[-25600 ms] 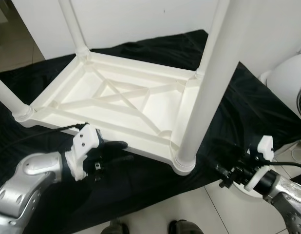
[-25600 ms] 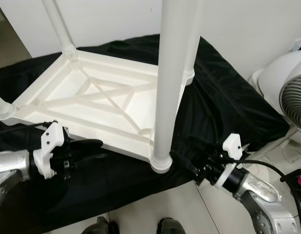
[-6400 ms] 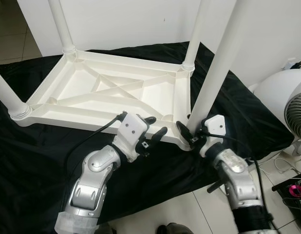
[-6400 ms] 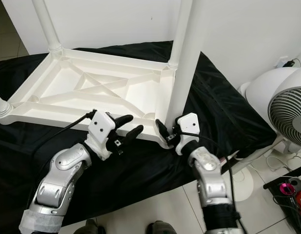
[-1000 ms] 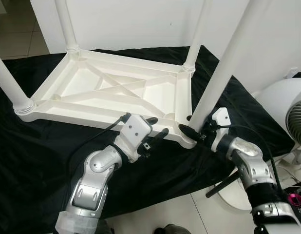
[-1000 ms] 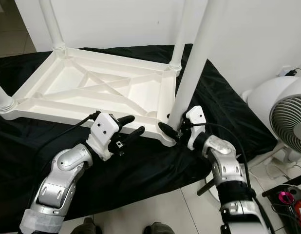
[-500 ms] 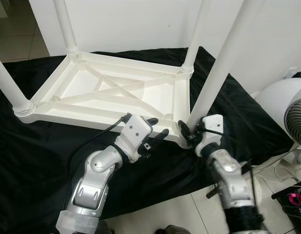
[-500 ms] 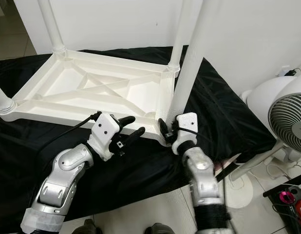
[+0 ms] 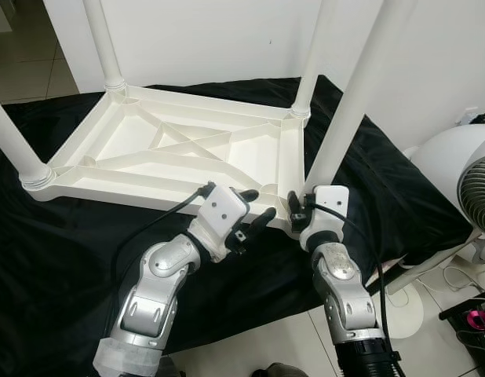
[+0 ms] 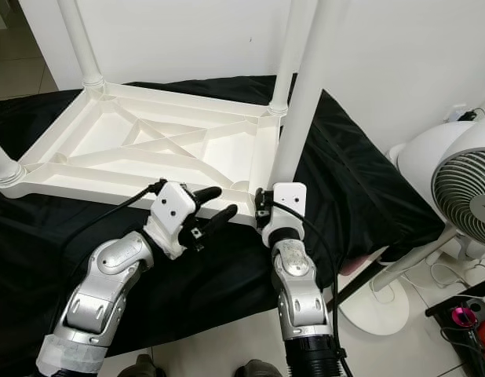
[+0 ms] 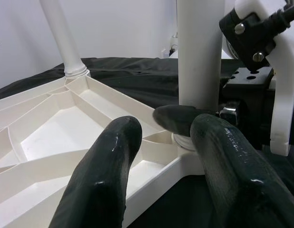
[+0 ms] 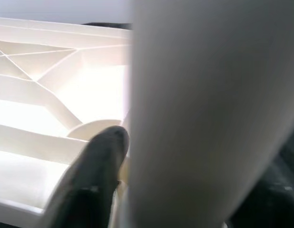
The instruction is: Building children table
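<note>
The white plastic children's table [image 9: 187,149] lies upside down on a black cloth [image 9: 54,243], its legs pointing up. My right gripper [image 9: 296,214] sits at the base of the near right leg [image 9: 348,102], one finger [image 12: 97,175] pressed against it; I cannot tell how wide it stands. My left gripper [image 9: 254,212] hovers beside the table's near edge, fingers [image 11: 106,180] spread apart, holding nothing. A white fan [image 10: 462,184] stands to my right.

The left arm reaches forward with elbow bent, and its left gripper [image 9: 253,210] hangs just before the near rim of the table [image 9: 117,184], fingers spread apart, holding nothing. The right arm rises steeply beside it, and the right gripper [image 9: 296,214] is at the table's near right corner, one finger [image 12: 97,175] lying against the leg [image 9: 344,118] there.
</note>
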You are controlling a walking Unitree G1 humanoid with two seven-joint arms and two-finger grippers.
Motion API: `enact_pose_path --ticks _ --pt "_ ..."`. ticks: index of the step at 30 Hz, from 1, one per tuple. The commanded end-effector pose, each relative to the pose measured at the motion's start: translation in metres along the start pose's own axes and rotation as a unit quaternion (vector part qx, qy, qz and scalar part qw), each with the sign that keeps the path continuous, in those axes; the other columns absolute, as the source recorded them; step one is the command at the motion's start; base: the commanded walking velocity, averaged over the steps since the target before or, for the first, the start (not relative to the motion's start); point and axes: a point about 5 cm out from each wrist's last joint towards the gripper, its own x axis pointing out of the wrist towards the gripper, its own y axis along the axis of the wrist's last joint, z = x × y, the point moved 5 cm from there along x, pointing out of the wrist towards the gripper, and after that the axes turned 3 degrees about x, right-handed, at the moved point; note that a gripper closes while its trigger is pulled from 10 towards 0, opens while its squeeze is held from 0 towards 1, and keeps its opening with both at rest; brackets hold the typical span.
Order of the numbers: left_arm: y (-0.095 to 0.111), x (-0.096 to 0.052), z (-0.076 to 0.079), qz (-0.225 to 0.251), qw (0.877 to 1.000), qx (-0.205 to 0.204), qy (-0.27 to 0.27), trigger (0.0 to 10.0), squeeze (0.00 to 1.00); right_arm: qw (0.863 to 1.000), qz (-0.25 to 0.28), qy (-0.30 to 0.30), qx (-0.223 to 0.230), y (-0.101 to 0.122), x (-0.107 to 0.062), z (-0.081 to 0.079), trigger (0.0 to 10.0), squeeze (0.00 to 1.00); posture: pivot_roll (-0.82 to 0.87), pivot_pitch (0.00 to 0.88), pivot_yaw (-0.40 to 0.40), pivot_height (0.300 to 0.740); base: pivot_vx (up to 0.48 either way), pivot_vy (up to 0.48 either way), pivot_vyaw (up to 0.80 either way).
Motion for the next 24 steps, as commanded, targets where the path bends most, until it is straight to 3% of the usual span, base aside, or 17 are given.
enact_pose_path --ticks 1,7,8,9,13,14,16,17,18,20,21,23,24 --pt "-0.003 0.001 -0.007 -0.006 0.999 -0.006 0.037 10.0 0.00 1.000 0.000 0.011 0.021 0.001 -0.004 -0.009 10.0 1.00 -0.06 0.000 -0.033 0.740 0.000 0.000 0.00" --pt "-0.004 0.001 -0.007 -0.008 0.999 -0.007 0.040 10.0 0.00 0.998 0.014 0.039 0.037 0.007 -0.010 -0.003 10.0 1.00 -0.06 0.000 -0.031 0.740 0.000 0.000 0.00" --pt "-0.003 0.001 -0.008 -0.008 0.999 -0.007 0.042 10.0 0.00 0.997 0.022 0.066 0.024 0.010 -0.012 0.005 10.0 1.00 -0.06 0.000 -0.027 0.740 0.000 0.000 0.00" --pt "-0.003 0.001 -0.009 -0.008 0.999 -0.006 0.043 10.0 0.00 0.996 0.026 0.089 0.006 0.011 -0.012 0.013 10.0 0.45 -0.06 0.000 -0.027 0.740 0.000 0.000 0.00" --pt "-0.003 0.001 -0.010 -0.008 0.999 -0.006 0.044 10.0 0.00 0.994 0.028 0.103 -0.007 0.011 -0.013 0.017 10.0 0.45 -0.06 0.000 -0.027 0.740 0.000 0.000 0.00" --pt "-0.003 0.001 -0.011 -0.009 0.999 -0.004 0.046 10.0 0.00 0.991 0.025 0.130 -0.012 0.010 -0.012 0.022 10.0 0.00 -0.06 0.000 -0.023 0.740 0.000 0.000 0.00" --pt "-0.003 0.001 -0.011 -0.009 0.999 -0.004 0.046 10.0 0.00 0.991 0.025 0.130 -0.012 0.010 -0.012 0.022 10.0 0.00 -0.06 0.000 -0.023 0.740 0.000 0.000 0.00" --pt "-0.003 0.001 -0.012 -0.009 0.999 -0.002 0.048 10.0 0.00 0.985 0.023 0.167 -0.021 0.010 -0.013 0.023 10.0 0.00 -0.06 0.000 -0.024 0.740 0.000 0.000 0.00" --pt "-0.003 0.001 -0.012 -0.009 0.999 -0.002 0.048 10.0 0.00 0.985 0.023 0.167 -0.021 0.010 -0.013 0.023 10.0 0.00 -0.06 0.000 -0.024 0.740 0.000 0.000 0.00" --pt "-0.003 0.002 -0.016 -0.009 0.999 0.001 0.053 10.0 0.00 0.967 0.021 0.250 -0.040 0.012 -0.012 0.021 10.0 0.00 -0.05 0.004 -0.021 0.740 0.000 0.000 0.00" --pt "-0.003 0.002 -0.016 -0.009 0.999 0.001 0.053 10.0 0.00 0.967 0.021 0.250 -0.040 0.012 -0.012 0.021 10.0 0.00 -0.05 0.004 -0.021 0.740 0.000 0.000 0.00" --pt "-0.002 0.002 -0.019 -0.009 0.998 0.002 0.056 10.0 0.00 0.949 0.010 0.312 -0.052 0.011 -0.009 0.016 10.0 0.00 -0.05 0.006 -0.016 0.740 0.000 0.000 0.00" --pt "-0.002 0.002 -0.019 -0.009 0.998 0.002 0.056 10.0 0.00 0.949 0.010 0.312 -0.052 0.011 -0.009 0.016 10.0 0.00 -0.05 0.006 -0.016 0.740 0.000 0.000 0.00"
